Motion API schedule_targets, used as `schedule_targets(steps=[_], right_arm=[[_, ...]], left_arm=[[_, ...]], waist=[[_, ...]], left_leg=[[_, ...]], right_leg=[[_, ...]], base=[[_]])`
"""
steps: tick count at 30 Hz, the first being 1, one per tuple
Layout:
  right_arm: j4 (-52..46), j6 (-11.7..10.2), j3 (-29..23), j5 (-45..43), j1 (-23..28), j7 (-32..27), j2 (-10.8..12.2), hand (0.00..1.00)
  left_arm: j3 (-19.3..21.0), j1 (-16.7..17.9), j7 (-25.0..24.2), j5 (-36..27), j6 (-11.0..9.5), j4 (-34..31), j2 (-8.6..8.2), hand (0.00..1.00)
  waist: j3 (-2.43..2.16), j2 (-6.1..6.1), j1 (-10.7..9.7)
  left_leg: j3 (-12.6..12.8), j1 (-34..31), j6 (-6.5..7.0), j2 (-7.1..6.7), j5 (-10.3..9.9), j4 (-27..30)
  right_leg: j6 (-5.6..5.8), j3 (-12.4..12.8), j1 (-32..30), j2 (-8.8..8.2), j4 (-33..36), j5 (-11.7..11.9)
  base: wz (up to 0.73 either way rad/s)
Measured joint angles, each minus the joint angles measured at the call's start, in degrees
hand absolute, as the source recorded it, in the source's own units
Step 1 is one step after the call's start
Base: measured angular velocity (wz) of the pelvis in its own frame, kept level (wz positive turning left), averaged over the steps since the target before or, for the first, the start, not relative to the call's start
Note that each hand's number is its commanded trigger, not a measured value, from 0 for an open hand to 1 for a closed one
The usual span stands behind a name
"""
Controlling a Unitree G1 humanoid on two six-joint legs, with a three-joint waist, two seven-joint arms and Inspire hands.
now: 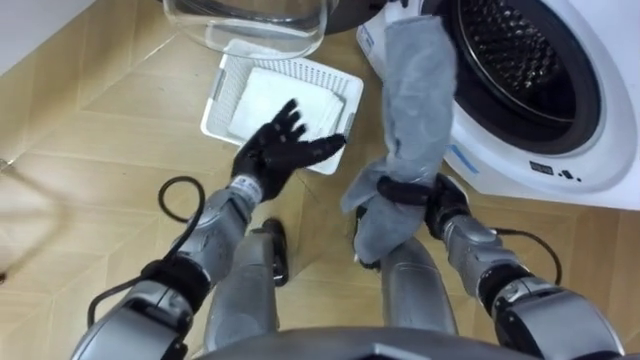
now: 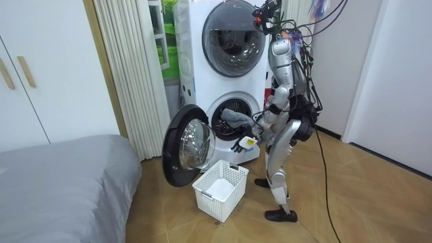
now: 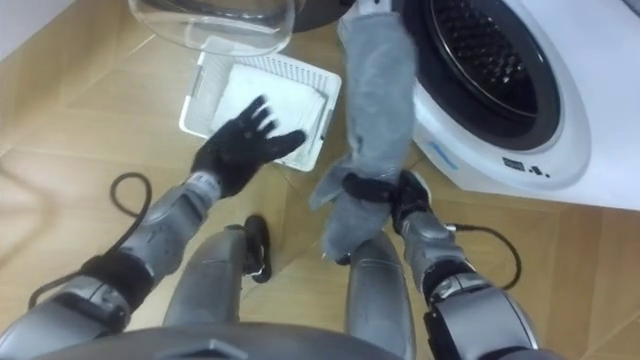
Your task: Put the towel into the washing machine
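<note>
Grips grey towel (image 1: 415,90) at lower end with right hand (image 1: 436,200), fingers clenched round it. Runs lengthwise up and ahead from fingers, upper end at mouth of washing machine (image 1: 590,150). Holds left hand (image 1: 280,150) splayed, empty, over basket (image 1: 225,95), farther off.

A white slotted basket (image 1: 216,104) stands on the wooden floor (image 1: 90,150) with a folded white cloth (image 1: 305,92) lying in it, while across the room a bed (image 2: 61,179) with a grey cover sits near a pale pleated curtain (image 2: 128,74) and white cupboard doors (image 2: 40,81).
</note>
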Motion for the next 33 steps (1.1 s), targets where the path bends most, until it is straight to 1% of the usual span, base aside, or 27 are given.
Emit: schedule_targets(steps=[2,4,5,7,11,16,17,18,20,21,22,23,25,26,27,28,29,30,31,32,33], right_arm=[[0.1,0.1,-1.1,0.2,0.6,-1.1,0.0,1.0],[0.4,0.8,-2.6,1.0,0.4,-1.7,0.0,1.0],[0.6,1.1,-2.9,1.5,0.2,-1.9,-0.1,1.0],[0.8,2.0,-4.2,3.8,0.1,-2.3,-0.4,1.0],[1.1,3.5,-6.4,5.1,-0.4,-2.3,-1.0,1.0],[2.2,6.1,-7.1,8.2,-2.1,-2.6,-1.9,1.0],[2.7,6.4,-7.1,8.7,-2.5,-2.6,-2.1,1.0],[3.3,7.1,-7.2,9.6,-3.0,-2.8,-2.5,1.0],[3.5,7.9,-9.1,10.4,-3.2,-2.8,-2.8,1.0],[3.5,8.7,-10.3,11.1,-3.8,-2.8,-3.1,1.0],[3.6,9.5,-10.4,12.4,-4.3,-2.7,-3.9,1.0],[3.6,9.7,-10.4,13.0,-4.5,-2.6,-4.4,1.0],[5.1,10.8,-10.4,15.5,-5.7,-1.6,-6.5,1.0],[5.1,11.3,-10.4,16.4,-5.9,-1.6,-7.0,1.0],[5.6,12.0,-11.0,17.7,-6.2,-1.7,-7.9,1.0],[5.9,12.5,-11.8,19.4,-6.7,-1.7,-8.9,1.0],[6.0,12.6,-12.3,20.4,-6.9,-1.8,-9.3,1.0],[5.9,12.6,-12.7,23.3,-7.2,-1.9,-10.2,1.0],[5.9,13.0,-12.7,25.9,-7.6,-1.8,-11.1,1.0],[5.9,13.6,-12.7,27.2,-7.9,-1.8,-11.6,1.0],[5.9,15.1,-13.1,28.7,-8.6,-1.9,-12.8,1.0]], left_arm=[[0.7,0.9,2.0,2.6,0.0,1.5,0.24,0.0],[1.5,2.5,4.7,6.2,0.0,2.0,0.17,0.0],[1.8,2.8,5.4,7.3,0.1,2.0,0.18,0.0],[1.9,3.3,7.3,10.4,0.4,2.2,-0.33,0.0],[2.5,3.6,8.7,12.6,0.7,2.2,-0.9,0.0],[3.6,3.1,9.9,13.1,1.9,2.2,-0.51,0.0],[3.6,3.1,10.0,13.1,1.9,2.2,-0.51,0.0],[3.6,3.1,10.1,13.2,1.9,2.2,-0.52,0.0],[3.8,3.3,10.1,14.1,2.4,2.2,-0.55,0.0],[4.2,3.1,10.1,15.0,3.0,2.1,-0.55,0.0],[4.3,2.8,10.3,15.0,3.5,2.0,-0.51,0.0],[4.3,2.8,10.4,15.0,3.8,1.9,-0.49,0.0],[4.1,2.7,10.3,14.9,4.5,1.5,-0.01,0.0],[4.1,2.8,10.3,14.8,4.8,1.4,0.16,0.0],[4.2,2.8,10.3,14.7,5.2,0.9,0.57,0.0],[4.1,3.0,10.1,14.5,5.2,0.8,0.95,0.0],[4.2,3.1,10.1,14.5,5.2,0.7,1.16,0.0],[4.2,3.4,10.0,14.5,5.2,0.7,1.62,0.0],[4.2,3.3,10.0,14.5,5.3,0.6,1.97,0.0],[4.2,3.3,10.0,14.4,5.4,0.3,2.12,0.0],[4.2,3.4,9.9,14.5,5.8,-1.0,2.52,0.0]], waist=[[0.05,0.18,0.0],[0.09,0.46,0.1],[0.09,0.48,0.2],[0.08,0.48,0.2],[0.11,0.41,0.2],[0.11,-0.14,0.1],[0.1,-0.22,0.1],[0.08,-0.33,0.1],[0.04,-0.67,0.1],[0.06,-0.89,0.0],[0.07,-1.02,0.0],[0.07,-1.03,0.0],[0.11,-1.25,0.1],[0.13,-1.33,0.2],[0.13,-1.67,0.1],[0.17,-2.08,0.2],[0.27,-2.35,0.2],[0.36,-2.94,0.4],[0.3,-3.52,0.6],[0.3,-3.72,0.7],[0.34,-4.36,0.9]], left_leg=[[-0.1,-0.1,0.0,-0.06,0.0,0.0],[-0.2,0.0,0.01,-0.2,0.0,0.0],[-0.2,0.0,0.02,-0.28,0.0,0.0],[-0.3,0.1,0.14,-1.03,0.1,-0.1],[-0.3,-0.1,0.33,-1.67,0.2,0.0],[-0.3,-0.3,0.52,-1.74,0.1,0.6],[-0.3,-0.3,0.52,-1.77,0.1,0.7],[-0.5,-0.5,0.53,-1.83,0.1,0.8],[-0.7,-0.7,0.56,-1.98,0.0,1.2],[-0.7,-1.2,0.6,-1.98,0.0,1.6],[-0.7,-1.9,0.66,-2.05,0.0,2.1],[-0.7,-2.2,0.66,-2.07,0.0,2.2],[-0.9,-3.1,0.67,-2.14,-0.1,2.9],[-1.0,-3.2,0.66,-2.14,0.0,3.0],[-1.1,-3.1,0.64,-2.14,0.0,3.0],[-1.1,-3.0,0.62,-2.24,0.0,3.1],[-1.1,-2.9,0.61,-2.32,0.0,3.1],[-1.1,-2.8,0.61,-2.41,0.0,3.2],[-1.1,-2.8,0.6,-2.41,0.0,3.3],[-1.1,-2.9,0.6,-2.4,0.0,3.4],[-1.1,-3.3,0.61,-2.45,0.0,3.5]], right_leg=[[0.03,0.0,0.0,0.0,0.0,0.0],[0.14,0.0,-0.1,-0.13,0.1,-0.1],[0.16,-0.1,-0.2,-0.24,0.3,-0.2],[0.32,-0.1,-0.7,-1.18,1.7,-1.0],[0.49,0.0,-1.3,-1.89,2.9,-1.5],[0.53,0.1,-1.4,-1.94,3.3,-1.5],[0.55,0.1,-1.4,-1.98,3.3,-1.5],[0.61,0.1,-1.4,-2.0,3.4,-1.6],[0.71,0.1,-1.8,-2.19,4.2,-2.0],[0.67,0.1,-2.3,-2.3,4.7,-2.0],[0.62,0.1,-3.1,-2.5,5.3,-2.2],[0.62,0.0,-3.4,-2.57,5.5,-2.2],[0.54,0.0,-4.1,-2.69,6.1,-2.2],[0.52,0.0,-4.1,-2.66,6.1,-2.2],[0.47,0.0,-4.1,-2.65,6.3,-2.3],[0.46,0.1,-4.1,-2.71,6.5,-2.3],[0.47,0.1,-4.1,-2.78,6.7,-2.4],[0.43,0.2,-4.1,-2.95,7.1,-2.6],[0.42,0.1,-4.1,-2.96,7.1,-2.6],[0.41,0.1,-4.2,-2.96,7.1,-2.6],[0.41,0.1,-4.5,-3.07,7.2,-2.6]], base=[[0.02],[0.03],[0.06],[0.12],[0.07],[0.0],[0.0],[0.08],[0.08],[0.03],[0.0],[0.0],[0.03],[0.04],[0.0],[0.0],[0.0],[0.0],[0.0],[0.0],[0.04]])
